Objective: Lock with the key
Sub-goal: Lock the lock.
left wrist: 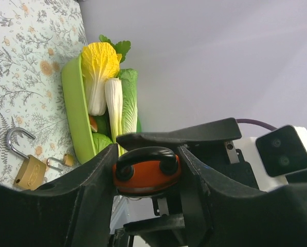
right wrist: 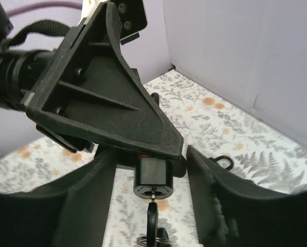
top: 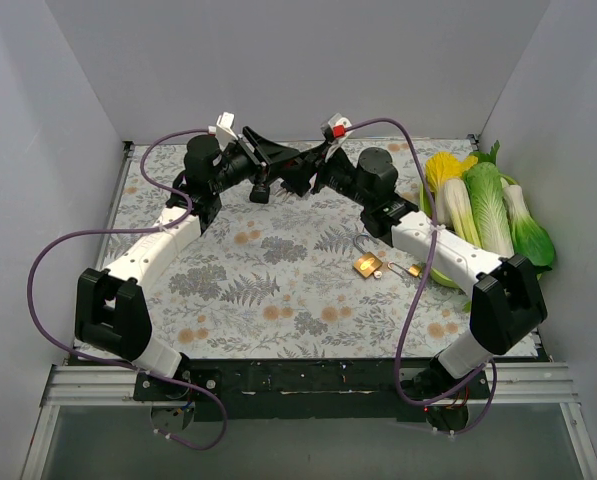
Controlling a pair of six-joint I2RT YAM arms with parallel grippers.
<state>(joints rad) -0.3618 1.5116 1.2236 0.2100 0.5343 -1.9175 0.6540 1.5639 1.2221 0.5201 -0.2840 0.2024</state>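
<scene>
The lock (left wrist: 145, 176) has a rounded orange-red body with a black loop arching over it. It is held up in the air, pinched between the two fingers of the left hand (left wrist: 147, 157), which touch it on either side. Seen from the right wrist, its lower part is a black block whose round keyway face points downward. A dark key (right wrist: 152, 213) sits in that keyway and hangs straight down, with a ring at its lower end.

mat (top: 278, 290): grey ferns, orange blooms | lock (left wrist: 145, 174): orange-red, black | tray (left wrist: 73, 103): lime green | cabbage (left wrist: 99, 62): yellow
</scene>
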